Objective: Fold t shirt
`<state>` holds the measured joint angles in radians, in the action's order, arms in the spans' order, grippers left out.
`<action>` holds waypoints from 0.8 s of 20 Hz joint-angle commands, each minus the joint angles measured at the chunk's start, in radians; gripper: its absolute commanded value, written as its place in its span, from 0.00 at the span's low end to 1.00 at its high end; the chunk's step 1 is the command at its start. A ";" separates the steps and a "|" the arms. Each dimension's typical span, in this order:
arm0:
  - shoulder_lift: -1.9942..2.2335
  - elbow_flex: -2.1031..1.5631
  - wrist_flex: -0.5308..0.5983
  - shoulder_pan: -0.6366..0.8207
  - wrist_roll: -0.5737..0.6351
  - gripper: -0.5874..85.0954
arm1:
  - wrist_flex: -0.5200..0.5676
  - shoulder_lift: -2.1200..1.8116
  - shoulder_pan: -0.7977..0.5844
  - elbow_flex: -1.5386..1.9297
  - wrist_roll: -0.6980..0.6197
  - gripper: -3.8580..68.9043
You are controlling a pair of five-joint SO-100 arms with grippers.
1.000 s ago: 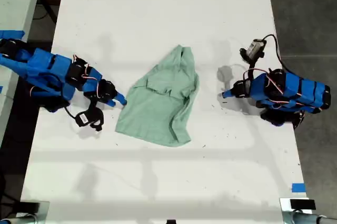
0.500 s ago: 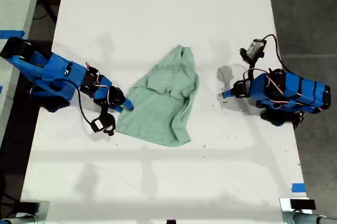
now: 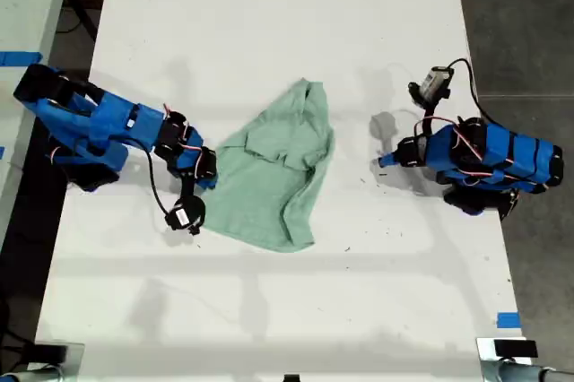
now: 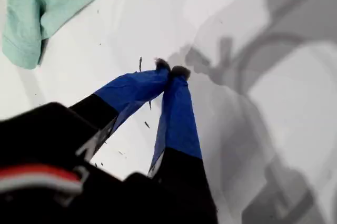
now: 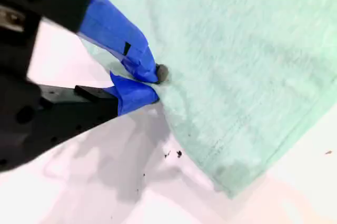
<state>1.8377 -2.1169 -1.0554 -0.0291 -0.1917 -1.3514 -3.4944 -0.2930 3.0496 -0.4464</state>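
Observation:
The pale mint-green t shirt (image 3: 269,176) lies rumpled on the white table (image 3: 269,32), near the middle of the exterior view. My second gripper (image 3: 208,180) reaches it from the exterior view's left. The second wrist view shows this gripper (image 5: 155,83) with its blue fingertips pinched together on the t shirt (image 5: 237,50) edge. My first gripper (image 3: 384,162) rests on bare table at the exterior view's right, a short way off the cloth. It (image 4: 171,69) is shut on nothing, with a corner of the t shirt (image 4: 37,3) lying beyond it.
The table's edge runs down the exterior view's right, with dark floor (image 3: 529,23) beyond. A blue tape piece (image 3: 508,319) marks the table near that view's lower right. A second pale surface with blue tape (image 3: 18,57) borders the view's left.
My second gripper moved toward the exterior view's right, reached the t shirt's edge and shut there. The cloth's outline shifted slightly. The first arm stayed still.

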 commanded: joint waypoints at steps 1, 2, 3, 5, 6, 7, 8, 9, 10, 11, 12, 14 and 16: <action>0.017 0.247 -0.138 -0.015 0.063 0.00 | -0.002 -0.011 -0.003 0.048 0.003 0.07; -0.005 0.327 -0.172 -0.017 0.094 0.00 | -0.002 -0.011 -0.003 0.048 0.003 0.07; -0.031 0.397 -0.193 -0.018 0.118 0.00 | -0.002 -0.011 -0.005 0.048 0.002 0.07; -0.124 0.549 -0.224 -0.014 0.176 0.00 | -0.002 -0.011 -0.005 0.048 0.002 0.07; -0.198 0.646 -0.238 -0.009 0.210 0.00 | -0.002 -0.011 -0.006 0.048 0.000 0.07; -0.282 0.759 -0.255 -0.006 0.244 0.00 | -0.002 -0.011 -0.006 0.048 0.000 0.07; -0.379 0.890 -0.275 -0.002 0.281 0.00 | -0.002 -0.011 -0.006 0.048 0.000 0.07; -0.488 1.034 -0.301 0.005 0.316 0.00 | -0.002 -0.011 -0.006 0.048 0.000 0.07; -0.580 1.147 -0.310 0.011 0.348 0.00 | -0.003 -0.011 -0.005 0.048 0.000 0.07; -0.615 1.160 -0.264 0.018 0.371 0.00 | -0.003 -0.011 -0.005 0.046 0.000 0.07; -0.640 1.160 -0.241 0.025 0.373 0.00 | -0.005 -0.011 -0.005 0.046 0.000 0.07; -0.670 1.160 -0.156 0.021 0.407 0.07 | -0.005 -0.011 -0.005 0.046 -0.002 0.07; -0.683 1.158 -0.127 0.023 0.408 0.23 | -0.006 -0.011 -0.005 0.044 -0.002 0.07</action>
<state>1.1382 -1.0216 -1.2149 -0.0276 0.2040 -1.3514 -3.4944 -0.2930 3.0496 -0.4464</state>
